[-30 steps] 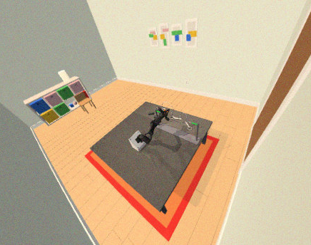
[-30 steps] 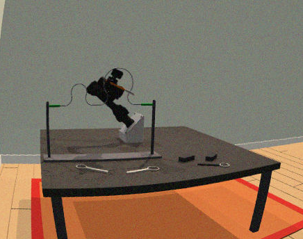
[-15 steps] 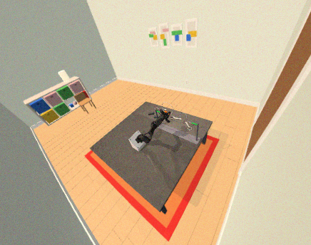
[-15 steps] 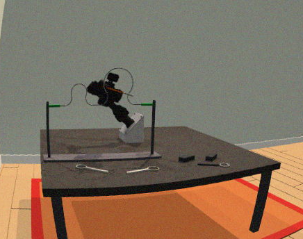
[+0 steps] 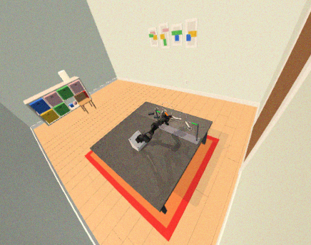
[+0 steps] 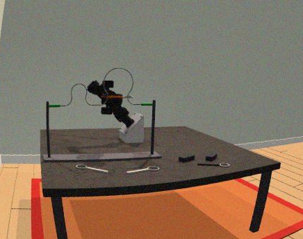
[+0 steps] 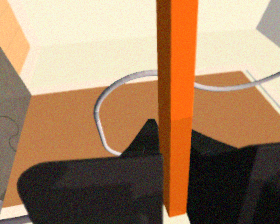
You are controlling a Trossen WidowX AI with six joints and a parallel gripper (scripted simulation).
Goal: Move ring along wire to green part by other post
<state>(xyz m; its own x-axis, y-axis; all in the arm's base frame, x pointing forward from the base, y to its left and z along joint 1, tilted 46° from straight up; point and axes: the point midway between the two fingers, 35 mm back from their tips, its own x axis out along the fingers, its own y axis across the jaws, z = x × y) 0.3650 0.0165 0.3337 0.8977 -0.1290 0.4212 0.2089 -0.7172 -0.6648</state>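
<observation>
Four colourful pictures (image 5: 176, 34) on pale wall; shelf unit (image 5: 51, 90) beside small stool (image 5: 85, 102).

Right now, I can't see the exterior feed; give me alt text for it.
The gripper is shut on the orange handle, held up between two dark posts joined by a looping wire with green ends. Two pale ring-ended tools lie on the dark table in front.

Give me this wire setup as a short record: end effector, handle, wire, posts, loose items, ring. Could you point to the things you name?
end effector: shut on the handle (image 6: 112, 96) (image 7: 177, 100)
wire: thin grey, curvy, green at both ends
posts: two, dark, upright, on a grey base (image 6: 96, 158)
loose items: two white ringed sticks, one dark ringed stick, two black blocks, all on the table (image 6: 166, 184) (image 5: 135, 160)
ring: too small to place on the wire
</observation>
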